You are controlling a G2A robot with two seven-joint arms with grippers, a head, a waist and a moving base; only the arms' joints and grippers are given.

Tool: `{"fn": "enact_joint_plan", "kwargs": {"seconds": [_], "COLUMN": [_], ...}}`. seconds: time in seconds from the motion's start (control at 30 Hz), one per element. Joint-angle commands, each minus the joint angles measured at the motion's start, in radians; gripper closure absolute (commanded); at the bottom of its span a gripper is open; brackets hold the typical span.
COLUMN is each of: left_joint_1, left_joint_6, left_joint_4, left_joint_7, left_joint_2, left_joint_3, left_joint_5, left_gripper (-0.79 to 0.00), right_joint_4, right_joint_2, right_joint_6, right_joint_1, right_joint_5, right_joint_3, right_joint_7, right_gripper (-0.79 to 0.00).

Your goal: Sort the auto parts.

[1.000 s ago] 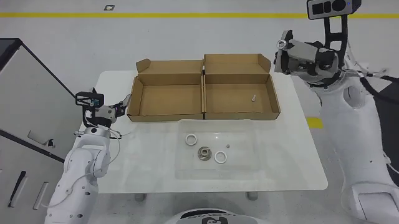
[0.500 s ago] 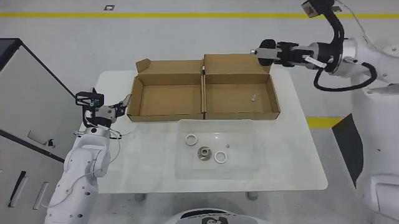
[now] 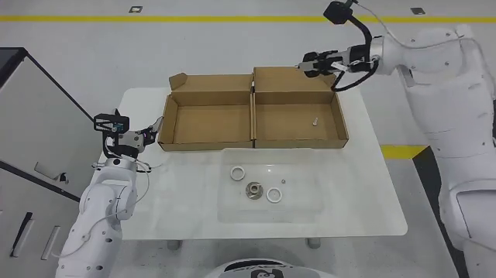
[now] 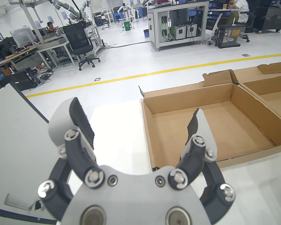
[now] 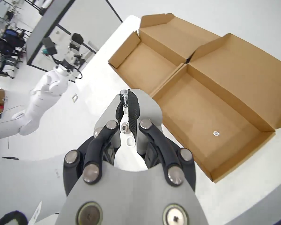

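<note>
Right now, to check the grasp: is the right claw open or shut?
Shut: in the right wrist view the right claw pinches a small metal bolt at its tips.

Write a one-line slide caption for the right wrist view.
Right gripper shut on a small metal part, open cardboard boxes below.

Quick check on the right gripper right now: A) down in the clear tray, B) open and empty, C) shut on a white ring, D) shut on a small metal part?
D: the right gripper is pinched shut on a small metal part at its fingertips.
</note>
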Motion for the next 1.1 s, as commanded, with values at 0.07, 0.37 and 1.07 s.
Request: {"fn": "enact_joint_plan", "kwargs": {"seconds": [0.07,0.37,1.07], "left_joint_1": [0.0,0.0,0.0], "left_joint_6": [0.0,0.0,0.0], "left_joint_4": [0.0,0.0,0.0], "left_joint_7": [0.0,0.0,0.0], "left_joint_2": [0.0,0.0,0.0], "left_joint_3": [0.0,0.0,0.0], "left_joint_5": [0.0,0.0,0.0], "left_gripper": [-0.785,-0.785,-0.785], "right_joint_4": [0.072,0.188,0.262], "right_joint_2": [-0.013,-0.04,-0.087], "right_joint_6": [-0.009,-0.009,0.206], "right_joint_1": [0.049,0.11,0.126], "right_joint_5": [-0.096,-0.194,-0.48], "right_joint_3": [-0.08,-0.193,-0.372], "right_joint_7": [-0.021,-0.05,-0.121], "right_gripper": [0.0,0.0,0.0]}}
